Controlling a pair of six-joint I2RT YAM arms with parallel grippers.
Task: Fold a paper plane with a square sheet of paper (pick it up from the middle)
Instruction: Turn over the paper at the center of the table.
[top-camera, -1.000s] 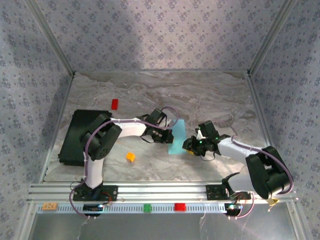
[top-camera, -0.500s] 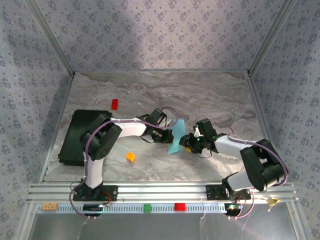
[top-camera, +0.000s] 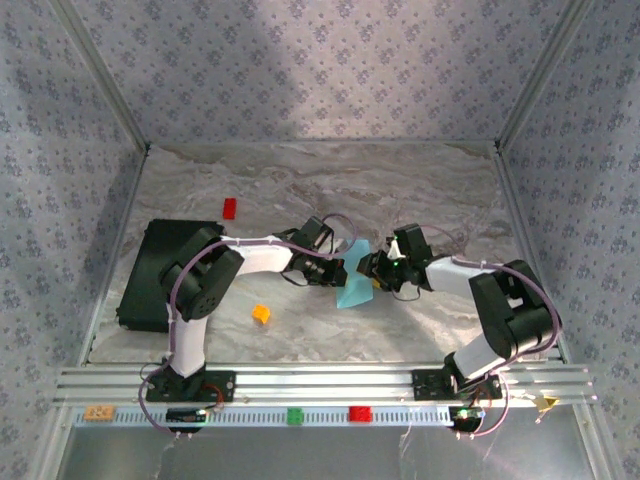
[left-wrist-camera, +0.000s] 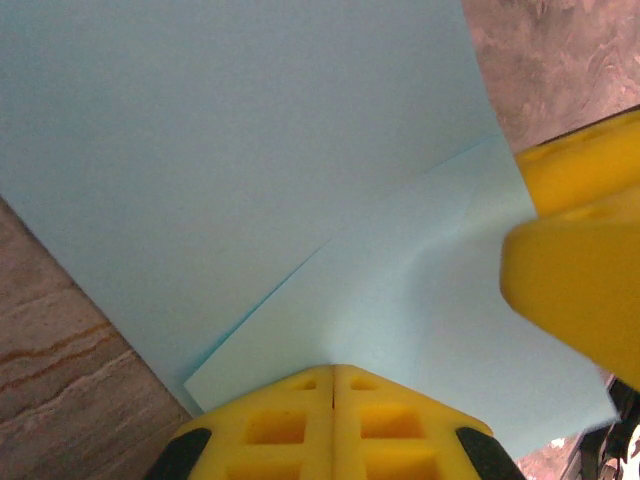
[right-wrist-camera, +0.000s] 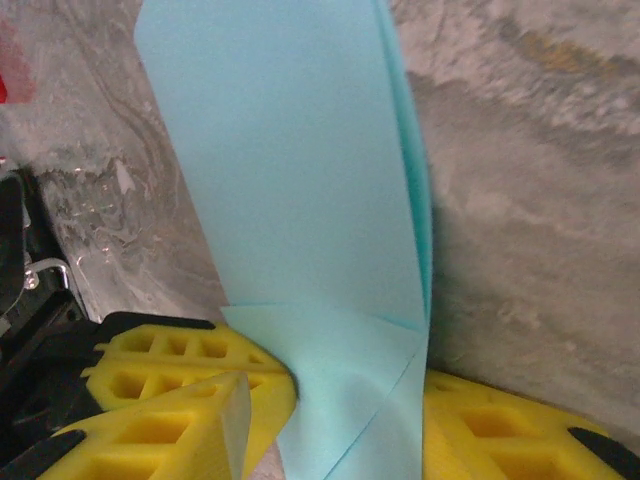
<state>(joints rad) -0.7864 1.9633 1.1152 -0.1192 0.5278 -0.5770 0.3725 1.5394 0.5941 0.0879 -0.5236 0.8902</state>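
The paper is pinched over the tabletop by the closed left tool; the right tool is spread loosely around its folded edge; the crease could be skewed or torn by a sideways tug.

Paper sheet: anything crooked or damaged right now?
Nothing torn. The light-blue sheet of paper lies mostly flat and slightly bowed, pinched in the shut left end effector. Its folded flap runs slantwise across the lower layer, edges not matched. The right end effector straddles it, open.
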